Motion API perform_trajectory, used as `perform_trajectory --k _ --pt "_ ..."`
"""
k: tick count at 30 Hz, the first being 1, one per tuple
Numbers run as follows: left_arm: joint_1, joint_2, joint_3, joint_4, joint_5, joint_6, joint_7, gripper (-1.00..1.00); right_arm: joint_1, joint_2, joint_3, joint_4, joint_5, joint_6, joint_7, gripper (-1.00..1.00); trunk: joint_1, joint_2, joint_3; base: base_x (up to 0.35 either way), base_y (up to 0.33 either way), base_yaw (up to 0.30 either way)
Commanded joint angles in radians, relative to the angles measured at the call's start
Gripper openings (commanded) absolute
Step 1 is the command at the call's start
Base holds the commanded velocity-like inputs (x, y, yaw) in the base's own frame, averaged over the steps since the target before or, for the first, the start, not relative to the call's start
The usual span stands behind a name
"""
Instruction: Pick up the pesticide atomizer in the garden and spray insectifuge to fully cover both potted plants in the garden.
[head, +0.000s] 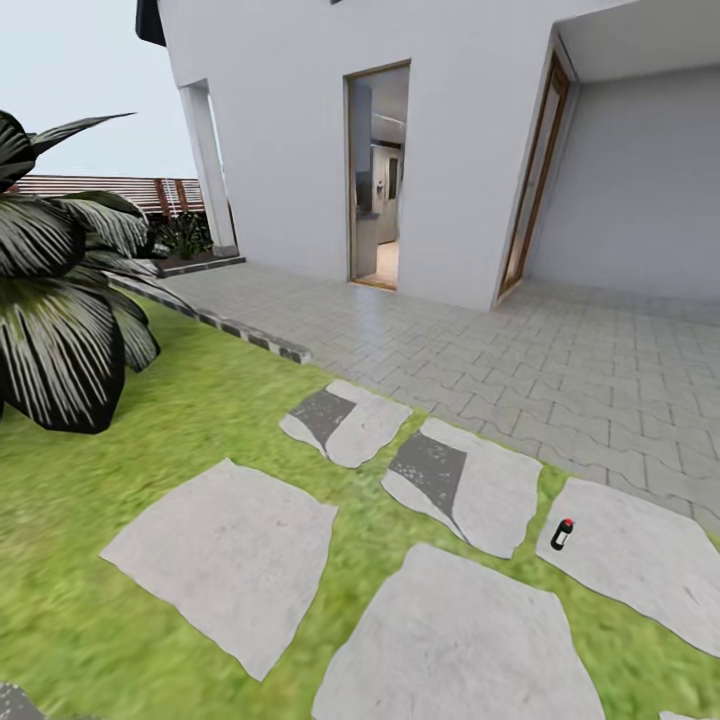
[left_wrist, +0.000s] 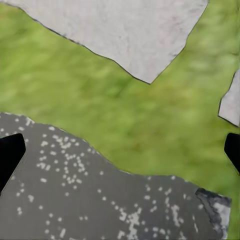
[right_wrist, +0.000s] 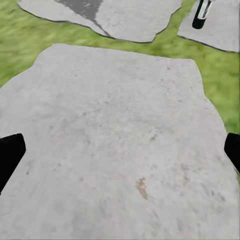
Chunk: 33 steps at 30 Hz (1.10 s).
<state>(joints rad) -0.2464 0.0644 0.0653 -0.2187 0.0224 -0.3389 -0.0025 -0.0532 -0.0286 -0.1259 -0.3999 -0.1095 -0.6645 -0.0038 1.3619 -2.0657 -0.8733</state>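
Observation:
The pesticide atomizer (head: 562, 534) is a small dark bottle with a red top, standing on the edge of a grey stepping stone (head: 640, 560) at the right of the lawn. It also shows far ahead in the right wrist view as the atomizer (right_wrist: 201, 14), dark with a white label. My right gripper (right_wrist: 122, 151) is open over a large flat stone (right_wrist: 115, 145), well short of the bottle. My left gripper (left_wrist: 122, 150) is open above grass and a dark speckled slab (left_wrist: 75, 200). The potted plants are out of view.
Several irregular stepping stones (head: 225, 555) lie in the green lawn. A big plant with dark striped leaves (head: 60, 300) stands at the left. Behind are a paved terrace (head: 520, 350), a white house with an open doorway (head: 380, 180) and a wooden slat fence (head: 110, 190).

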Motion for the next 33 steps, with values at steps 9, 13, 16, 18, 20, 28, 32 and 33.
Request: perform_trajectory --k 9,13,16,18,20,28,32,33 --pt "-0.001 0.000 0.002 0.001 0.002 -0.003 -0.001 1.00 -0.001 -0.005 -0.008 -0.001 -0.001 -0.003 0.010 1.00 0.000 0.000 -0.001 0.337 0.000 0.000" --pt "-0.001 0.000 0.002 0.001 0.002 -0.003 -0.001 1.00 -0.001 -0.004 -0.008 -0.002 -0.003 -0.003 0.009 1.00 0.000 0.000 -0.001 0.337 0.000 0.000" --pt "-0.001 -0.001 0.002 0.001 0.002 -0.003 -0.001 1.00 -0.001 -0.002 -0.007 -0.002 -0.004 -0.002 0.009 1.00 0.000 0.000 -0.001 0.337 0.000 0.000" --pt "-0.001 0.000 0.002 0.001 0.002 -0.003 -0.001 1.00 -0.001 -0.001 -0.008 -0.002 -0.004 -0.003 0.009 1.00 0.000 0.000 -0.001 0.337 0.000 0.000" --pt "-0.001 0.000 0.002 0.001 0.002 -0.003 -0.001 1.00 -0.001 -0.003 -0.014 -0.006 -0.008 -0.003 0.003 1.00 0.000 0.000 -0.001 0.338 0.000 -0.047" --pt "-0.001 0.000 0.002 0.001 0.002 -0.003 -0.001 1.00 -0.001 -0.003 -0.011 -0.003 -0.008 -0.003 0.005 1.00 0.000 0.000 -0.001 0.308 0.000 -0.250" --pt "-0.001 -0.001 0.002 0.001 0.002 -0.003 -0.001 1.00 -0.001 -0.002 -0.010 -0.002 -0.007 -0.003 0.005 1.00 0.000 0.000 -0.001 0.140 0.000 -0.283" --pt "-0.001 0.000 0.002 0.001 0.002 -0.003 -0.001 1.00 -0.001 -0.002 -0.010 -0.002 -0.007 -0.003 0.005 1.00 0.000 0.000 -0.001 0.057 0.000 -0.285"
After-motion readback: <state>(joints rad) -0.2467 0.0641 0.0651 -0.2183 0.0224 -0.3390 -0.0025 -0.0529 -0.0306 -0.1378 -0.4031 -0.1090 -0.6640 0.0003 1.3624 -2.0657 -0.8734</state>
